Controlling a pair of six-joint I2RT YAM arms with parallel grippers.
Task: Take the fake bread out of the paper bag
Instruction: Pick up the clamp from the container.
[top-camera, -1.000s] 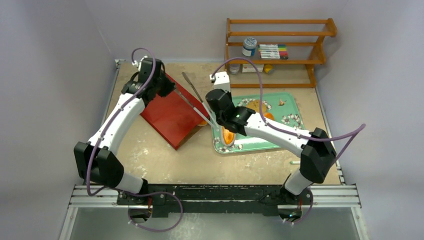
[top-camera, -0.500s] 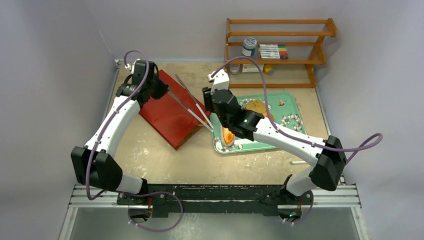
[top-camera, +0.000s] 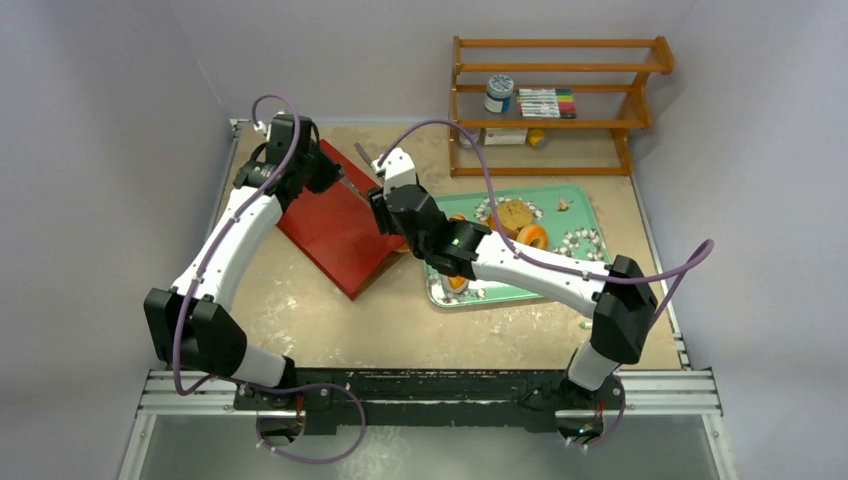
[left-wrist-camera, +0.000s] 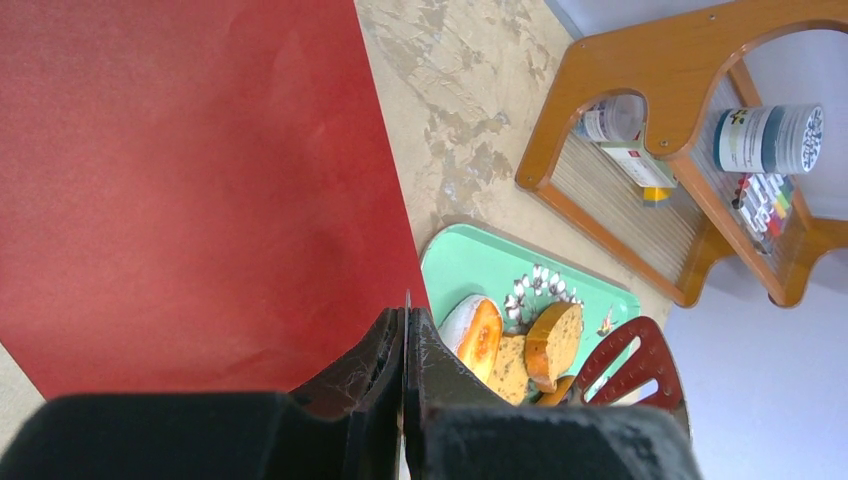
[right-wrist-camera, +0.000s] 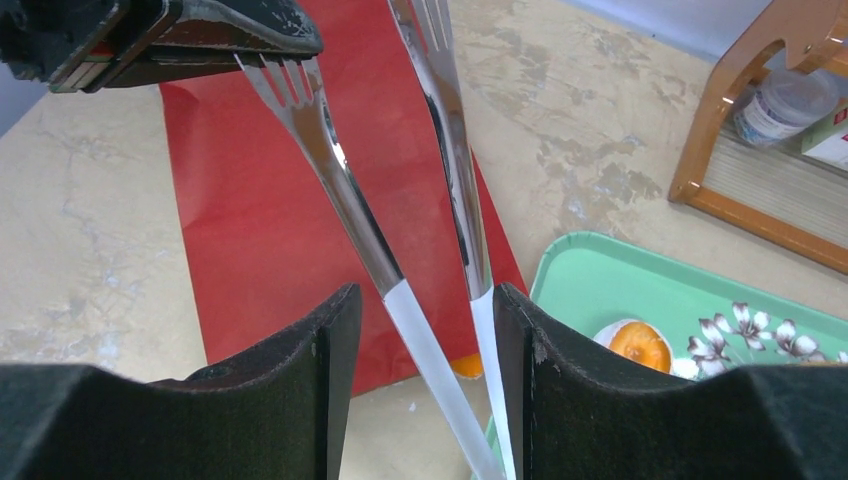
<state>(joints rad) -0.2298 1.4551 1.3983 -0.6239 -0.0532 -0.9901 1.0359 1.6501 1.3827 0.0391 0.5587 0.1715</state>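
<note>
The red paper bag lies flat on the table, left of centre, and fills the left half of the left wrist view. My left gripper is shut on one fork-like tip of the metal tongs, above the bag. My right gripper is over the bag's right side, half open around the white handles of the tongs; the tong tips reach to the left gripper. An orange bread piece peeks out under the bag's near edge. A toast slice, a bagel and an orange roll lie on the tray.
The green floral tray lies right of the bag. A wooden shelf with a jar and markers stands at the back right. My right arm stretches across the tray's front left.
My right gripper has moved left along the tongs, from the tray's left edge to over the bag. My left gripper has stayed above the bag's far corner.
</note>
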